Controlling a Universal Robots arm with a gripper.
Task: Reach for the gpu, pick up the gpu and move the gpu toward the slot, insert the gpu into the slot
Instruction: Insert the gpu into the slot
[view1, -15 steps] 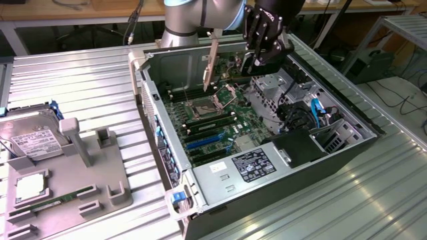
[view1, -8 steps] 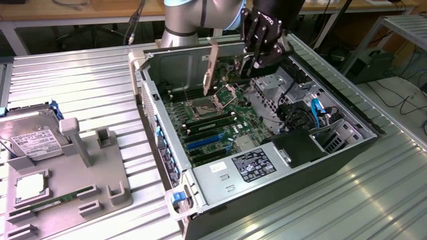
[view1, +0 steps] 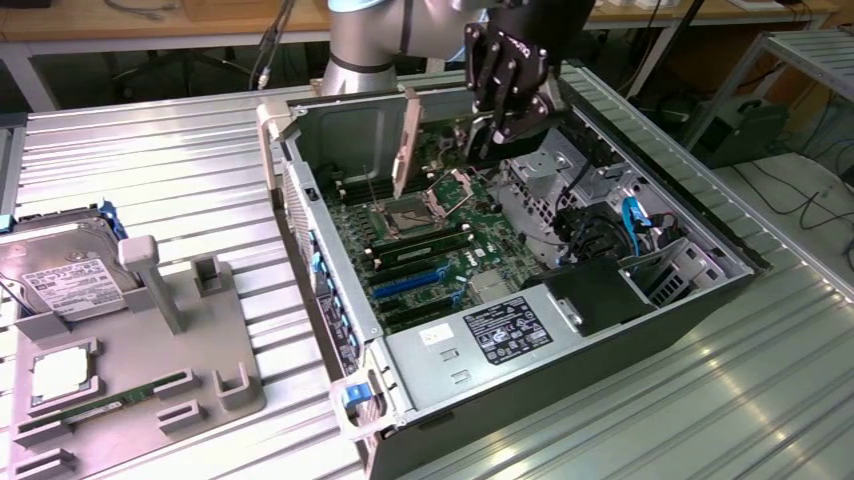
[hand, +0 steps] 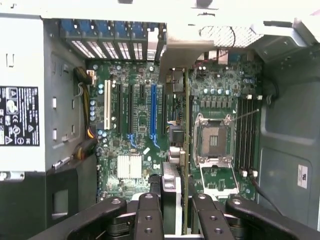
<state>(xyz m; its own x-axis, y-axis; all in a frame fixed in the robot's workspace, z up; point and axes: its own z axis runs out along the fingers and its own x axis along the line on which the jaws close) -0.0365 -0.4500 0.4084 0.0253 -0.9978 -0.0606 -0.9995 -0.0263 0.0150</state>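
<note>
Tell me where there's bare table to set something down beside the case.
Bare table between the case and the hard drive, and on the case's other side toward the exterior view's lower right. Crowded: the fixture, and inside the case, where the gripper holds the gpu.

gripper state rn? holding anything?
Gripper: closed on the gpu, card held edge-on above the motherboard.
</note>
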